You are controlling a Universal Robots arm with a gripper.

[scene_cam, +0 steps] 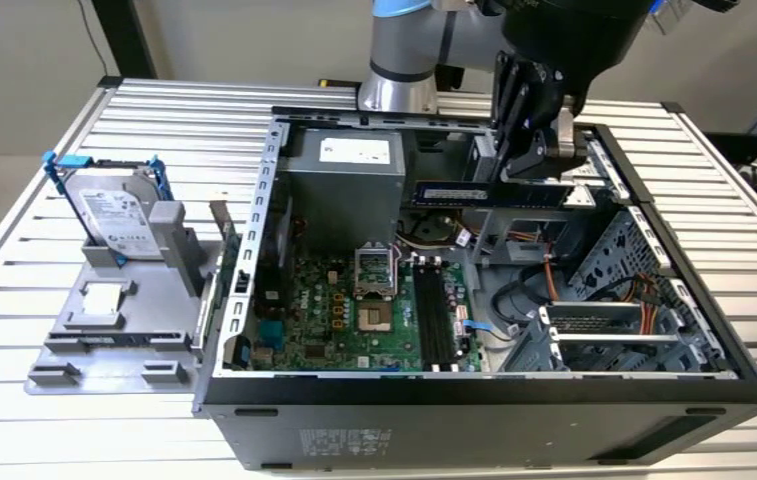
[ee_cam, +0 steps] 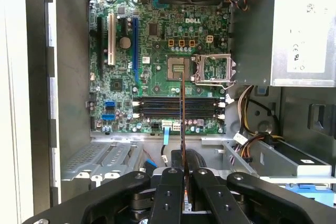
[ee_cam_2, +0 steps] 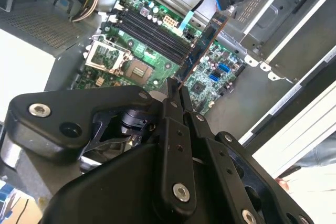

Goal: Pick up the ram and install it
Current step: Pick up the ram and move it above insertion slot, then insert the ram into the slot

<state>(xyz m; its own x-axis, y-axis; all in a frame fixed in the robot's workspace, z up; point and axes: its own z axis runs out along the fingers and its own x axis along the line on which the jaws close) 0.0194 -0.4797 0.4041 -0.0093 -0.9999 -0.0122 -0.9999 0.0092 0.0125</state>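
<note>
hand (scene_cam: 554, 172): clamped on ram (scene_cam: 492, 193) | memory slots (scene_cam: 434, 320): 7 o'clock of ram, exterior view | risk: skewed stick likely jams

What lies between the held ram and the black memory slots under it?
Nothing: in the first wrist view, the ram, shut in the claw, hangs over the bare slots.

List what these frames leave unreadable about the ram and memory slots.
Chips on the ram: the first wrist view sees it edge-on, the second at a slant.
The ram's gripped end: covered by the tool, shut on it, in both wrist views.
Latches of the memory slots: too small in the first wrist view to tell open or closed.
The arm: cut off by the exterior view's top edge.
</note>
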